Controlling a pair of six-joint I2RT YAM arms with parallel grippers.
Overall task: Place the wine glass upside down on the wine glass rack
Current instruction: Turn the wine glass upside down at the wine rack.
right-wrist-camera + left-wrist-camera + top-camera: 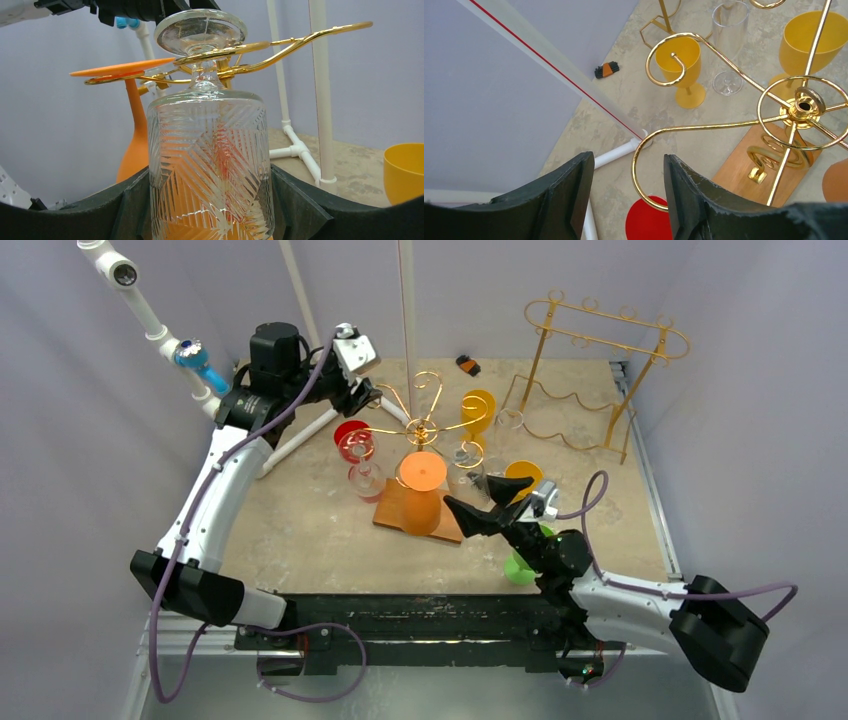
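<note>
We see the wine glass (210, 140), clear and cut with a chevron pattern, upside down at the gold rack (801, 106). Its stem sits in the slot of one curled arm and its round foot is above the wire. The bowl hangs down between the fingers (295, 205) of the right pincer (210, 175). The dark pads lie against both sides of the bowl, so that pincer is clamped on the wine glass.

Just beside it on the neighbouring arm hangs an orange glass (132, 145), also inverted, with its flat foot resting over the wire.

The left pincer (628, 160) stands at the far left side of the rack with its fingers apart and nothing between them. Past its tips we look down on the curl of another rack arm, with a red disc (646, 222) under that curl. We cannot tell whether the disc is a foot or a rim.

The rack rises from a wooden base (744, 165) on the mottled worktop (300, 530). Beyond it stand two yellow goblets (679, 62), upright, with a clear flute (729, 30) between them. A small black and orange object (606, 70) lies near the back wall.

In the overhead view a green cup (518, 567) sits close to the right arm, near the front edge. A gold bottle stand (600, 350) occupies the far right corner, well apart from the rack.
</note>
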